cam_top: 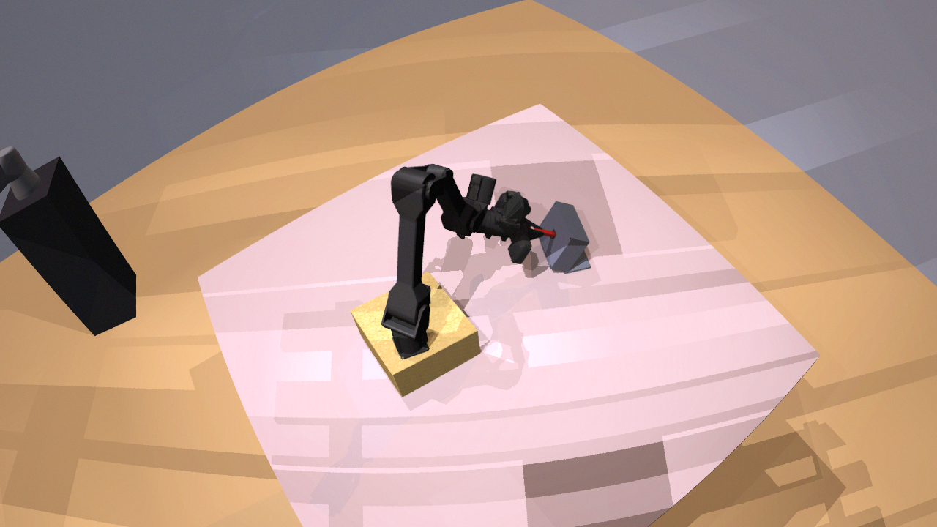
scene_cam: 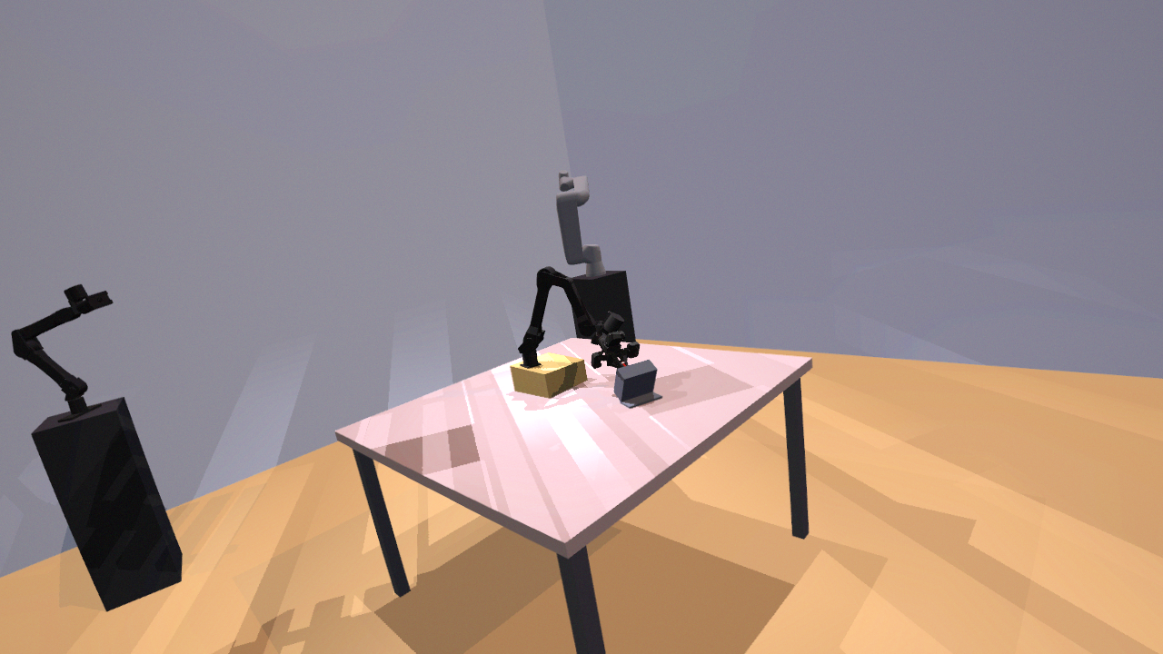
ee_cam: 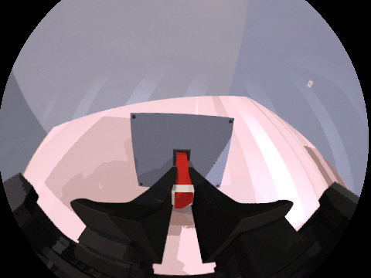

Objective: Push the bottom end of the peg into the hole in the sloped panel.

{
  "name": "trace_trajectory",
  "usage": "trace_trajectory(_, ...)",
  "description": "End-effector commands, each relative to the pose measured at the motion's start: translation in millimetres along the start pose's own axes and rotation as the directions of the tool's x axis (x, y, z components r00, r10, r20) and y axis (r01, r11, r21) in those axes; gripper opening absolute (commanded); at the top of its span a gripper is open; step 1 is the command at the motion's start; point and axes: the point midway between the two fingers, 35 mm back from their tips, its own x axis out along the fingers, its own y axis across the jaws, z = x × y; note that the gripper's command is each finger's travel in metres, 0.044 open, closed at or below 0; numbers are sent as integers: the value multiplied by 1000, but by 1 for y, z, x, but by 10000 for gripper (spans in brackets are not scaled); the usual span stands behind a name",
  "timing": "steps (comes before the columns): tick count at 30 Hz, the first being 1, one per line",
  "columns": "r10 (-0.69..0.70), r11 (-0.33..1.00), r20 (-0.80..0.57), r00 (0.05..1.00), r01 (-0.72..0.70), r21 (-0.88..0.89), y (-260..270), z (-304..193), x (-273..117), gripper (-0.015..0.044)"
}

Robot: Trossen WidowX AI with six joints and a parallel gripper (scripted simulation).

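Note:
A red peg point(cam_top: 544, 231) point(ee_cam: 182, 170) with a white band near its rear end is held between the black fingers of my gripper point(cam_top: 534, 229) point(ee_cam: 182, 170), which is shut on it. The peg points forward at the grey-blue sloped panel point(cam_top: 566, 222) point(scene_cam: 636, 380) point(ee_cam: 154, 135). Its far end is at the dark square hole point(ee_cam: 187, 151) in the panel's face and covers most of the opening. A dark gap shows above and beside the peg's tip. How deep the tip sits cannot be told. The fingertips are just short of the panel face.
The arm stands on a yellow block point(cam_top: 435, 347) point(scene_cam: 549, 378) on the pink table point(cam_top: 393, 471) point(scene_cam: 569, 504). The panel has a small foot plate point(scene_cam: 642, 400) on its far side. Other arms on black pedestals point(cam_top: 72, 255) point(scene_cam: 105, 504) stand off the table.

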Motion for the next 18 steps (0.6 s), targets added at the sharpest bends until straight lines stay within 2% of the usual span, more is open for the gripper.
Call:
trace_trajectory(1,3,1000,0,1000,-3,-2,1,0,3,0)
trace_trajectory(18,3,1000,0,1000,-3,-2,1,1,13,0)
